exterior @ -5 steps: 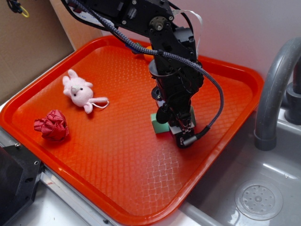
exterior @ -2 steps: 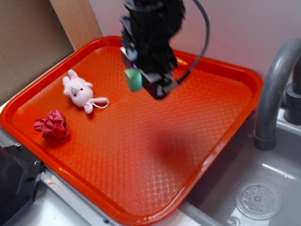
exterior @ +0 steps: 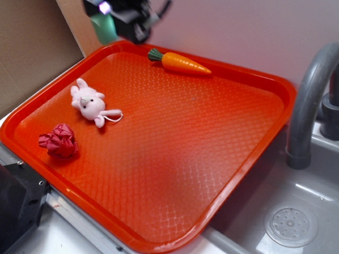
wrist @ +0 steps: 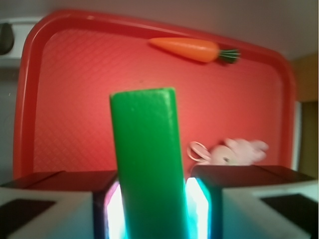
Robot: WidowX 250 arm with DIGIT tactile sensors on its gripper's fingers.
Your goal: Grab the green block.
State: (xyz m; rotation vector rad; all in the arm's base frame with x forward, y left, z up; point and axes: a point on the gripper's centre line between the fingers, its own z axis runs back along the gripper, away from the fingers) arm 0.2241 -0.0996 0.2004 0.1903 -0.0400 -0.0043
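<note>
With the gripper (wrist: 152, 199) clamped on the green block (wrist: 147, 164), high above the tray's (exterior: 254, 159) far left corner, the grab looks done, so I'd hold steady pressure and avoid jerks that could let it slide out.

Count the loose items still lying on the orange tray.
3: toy carrot near the far rim, pink plush bunny left, red crumpled thing front-left. The green block is lifted in the tool.

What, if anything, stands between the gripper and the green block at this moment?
Nothing visible. The gripper is shut on the green block, its pads against both sides, lifted above the tray.
</note>
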